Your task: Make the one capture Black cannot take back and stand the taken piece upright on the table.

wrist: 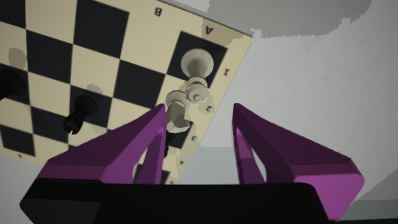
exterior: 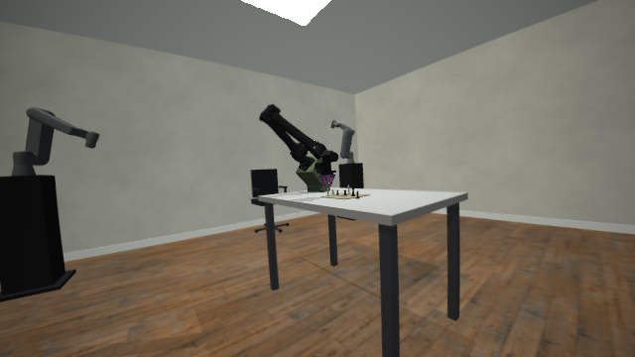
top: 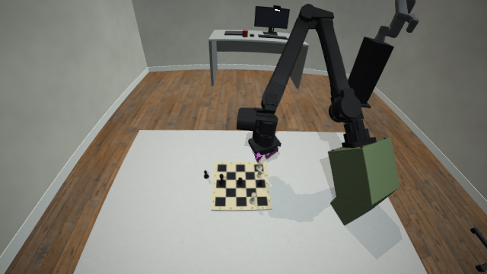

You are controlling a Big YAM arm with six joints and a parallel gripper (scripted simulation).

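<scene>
A robotics lab in an office-like room — grey desk (top: 236,39) with monitor (top: 272,17) at twelve o'clock, pedestal-mounted arms (exterior: 45,134), wooden floor (exterior: 198,307), swivel chair (exterior: 265,183).
</scene>
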